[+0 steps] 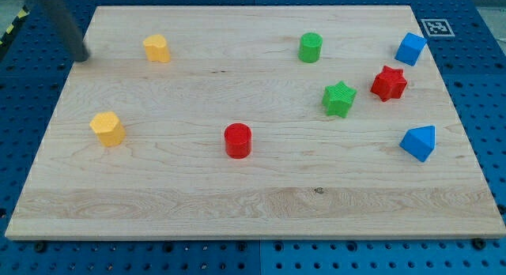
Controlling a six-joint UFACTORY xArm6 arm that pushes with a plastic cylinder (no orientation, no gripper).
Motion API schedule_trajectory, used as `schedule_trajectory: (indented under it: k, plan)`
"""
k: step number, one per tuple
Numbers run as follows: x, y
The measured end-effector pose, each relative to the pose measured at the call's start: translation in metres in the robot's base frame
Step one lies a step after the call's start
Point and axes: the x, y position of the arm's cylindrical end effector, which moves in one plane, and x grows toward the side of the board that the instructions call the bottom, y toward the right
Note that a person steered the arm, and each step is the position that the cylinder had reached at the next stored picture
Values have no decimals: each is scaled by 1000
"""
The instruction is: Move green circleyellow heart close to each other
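Note:
The green circle (310,47) stands near the view's top, right of centre, on the wooden board (253,204). A yellow block that looks like the heart (156,48) stands near the top left, far to the left of the green circle. My rod comes down from the top left corner, blurred. My tip (81,58) is at the board's left edge, left of that yellow block and apart from it. It touches no block.
A second yellow block, pentagon-like (107,129), sits at the left. A red circle (237,141) is in the middle. A green star (339,99), a red star (388,83), a blue cube (410,49) and a blue wedge-like block (418,142) are on the right.

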Motion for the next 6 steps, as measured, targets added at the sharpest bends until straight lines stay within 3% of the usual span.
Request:
schedule_trajectory:
  k: [1,2,3,4,5,6]
  plan:
    - [-40,144]
    - [-56,155]
    - [1,77]
    - [64,120]
    - [37,252]
    - [24,253]
